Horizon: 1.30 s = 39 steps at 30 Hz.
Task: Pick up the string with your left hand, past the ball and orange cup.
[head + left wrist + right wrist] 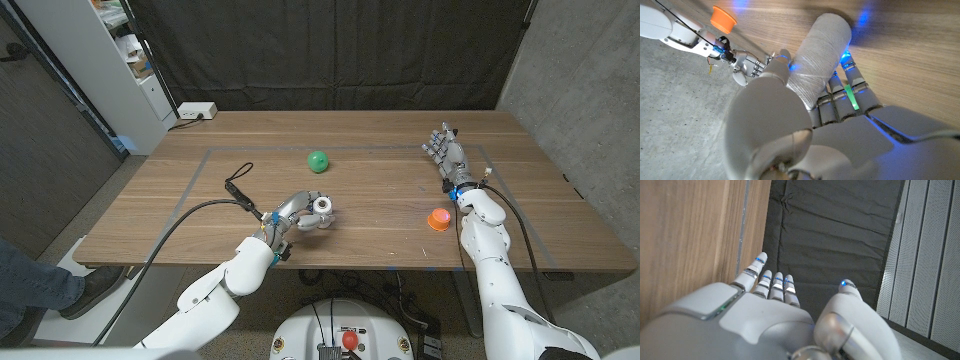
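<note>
The string is a white spool (320, 209), and my left hand (296, 214) grips it near the table's front middle. In the left wrist view the spool (822, 55) stands up between the fingers (852, 87) and the thumb. I cannot tell whether it is off the wood. The green ball (318, 160) lies farther back, past the hand. The orange cup (438, 218) (722, 19) sits upside down to the right. My right hand (445, 152) (775, 320) is open at the table's far right, fingers spread, holding nothing.
A black cable with a connector (238, 185) runs over the table's left part to my left arm. A white power strip (197, 111) sits on the table's back left corner. A white shelf (120, 60) stands at the back left. A person's leg and shoe (40, 285) show at the lower left.
</note>
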Tool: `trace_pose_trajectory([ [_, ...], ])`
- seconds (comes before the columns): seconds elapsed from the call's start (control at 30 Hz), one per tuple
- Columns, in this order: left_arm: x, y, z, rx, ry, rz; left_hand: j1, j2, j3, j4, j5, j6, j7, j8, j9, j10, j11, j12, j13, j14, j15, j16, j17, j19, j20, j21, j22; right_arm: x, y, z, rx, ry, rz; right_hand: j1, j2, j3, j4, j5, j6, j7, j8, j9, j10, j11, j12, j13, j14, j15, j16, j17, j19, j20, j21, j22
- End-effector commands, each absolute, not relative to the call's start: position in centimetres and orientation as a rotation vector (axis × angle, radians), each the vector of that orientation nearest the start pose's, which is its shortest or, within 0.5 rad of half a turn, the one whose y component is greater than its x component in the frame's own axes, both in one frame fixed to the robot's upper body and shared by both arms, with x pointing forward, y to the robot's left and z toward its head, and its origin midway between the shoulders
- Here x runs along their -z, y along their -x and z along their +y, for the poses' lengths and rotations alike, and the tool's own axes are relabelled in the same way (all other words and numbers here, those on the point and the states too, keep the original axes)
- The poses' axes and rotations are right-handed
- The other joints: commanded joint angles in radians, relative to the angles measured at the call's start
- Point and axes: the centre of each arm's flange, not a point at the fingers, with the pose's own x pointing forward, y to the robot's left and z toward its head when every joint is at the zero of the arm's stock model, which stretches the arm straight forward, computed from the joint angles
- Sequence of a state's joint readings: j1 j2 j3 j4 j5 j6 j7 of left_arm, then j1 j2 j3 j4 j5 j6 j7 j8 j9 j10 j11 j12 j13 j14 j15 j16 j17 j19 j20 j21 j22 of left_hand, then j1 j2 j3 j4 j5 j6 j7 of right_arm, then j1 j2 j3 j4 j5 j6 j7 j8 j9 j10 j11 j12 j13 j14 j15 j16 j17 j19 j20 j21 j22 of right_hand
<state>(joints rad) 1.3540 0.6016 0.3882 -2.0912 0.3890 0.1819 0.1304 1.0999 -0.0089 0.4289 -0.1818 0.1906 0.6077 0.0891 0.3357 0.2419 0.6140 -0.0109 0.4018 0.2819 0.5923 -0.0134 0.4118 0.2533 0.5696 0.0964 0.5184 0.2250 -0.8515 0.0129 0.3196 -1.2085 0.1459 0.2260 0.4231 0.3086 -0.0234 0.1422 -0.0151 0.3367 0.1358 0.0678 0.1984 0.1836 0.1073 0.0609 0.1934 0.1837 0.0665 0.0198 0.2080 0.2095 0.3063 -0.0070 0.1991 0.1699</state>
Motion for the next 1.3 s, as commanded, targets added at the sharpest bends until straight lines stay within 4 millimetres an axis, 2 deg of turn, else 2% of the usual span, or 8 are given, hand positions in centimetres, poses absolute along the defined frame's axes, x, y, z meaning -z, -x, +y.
trace_pose_trajectory([
  [0.03, 11.5, -49.4, 16.5, 0.152, -0.882, -0.573, 0.123, 0.120, 0.000, 0.010, 0.007, 0.007, 0.002, 0.007, 0.004, 0.005, 0.002, 0.005, 0.006, 0.009, -0.005, 0.004, 0.000, 0.009, 0.000, 0.007, 0.002, 4.5, -65.1, -33.1, -0.130, -0.155, -0.653, 0.007, 0.002, -0.004, 0.000, 0.004, 0.009, -0.002, -0.001, 0.006, 0.009, 0.002, 0.002, 0.006, 0.003, 0.003, 0.000, 0.000, 0.008, 0.000, -0.004, 0.002],
  [1.3, 9.4, -49.1, 17.3, 0.141, -0.897, -0.605, 0.132, 0.120, -0.007, 0.014, 0.009, 0.016, 0.006, 0.012, 0.015, 0.020, 0.007, 0.010, 0.019, 0.043, 0.001, 0.008, -0.005, 0.019, -0.002, 0.035, 0.005, 3.7, -64.7, -32.3, -0.127, -0.136, -0.661, 0.008, 0.005, -0.008, -0.002, 0.006, 0.011, 0.000, -0.001, 0.006, 0.010, 0.002, 0.002, 0.006, 0.005, 0.001, 0.000, 0.000, 0.011, -0.002, -0.004, 0.002],
])
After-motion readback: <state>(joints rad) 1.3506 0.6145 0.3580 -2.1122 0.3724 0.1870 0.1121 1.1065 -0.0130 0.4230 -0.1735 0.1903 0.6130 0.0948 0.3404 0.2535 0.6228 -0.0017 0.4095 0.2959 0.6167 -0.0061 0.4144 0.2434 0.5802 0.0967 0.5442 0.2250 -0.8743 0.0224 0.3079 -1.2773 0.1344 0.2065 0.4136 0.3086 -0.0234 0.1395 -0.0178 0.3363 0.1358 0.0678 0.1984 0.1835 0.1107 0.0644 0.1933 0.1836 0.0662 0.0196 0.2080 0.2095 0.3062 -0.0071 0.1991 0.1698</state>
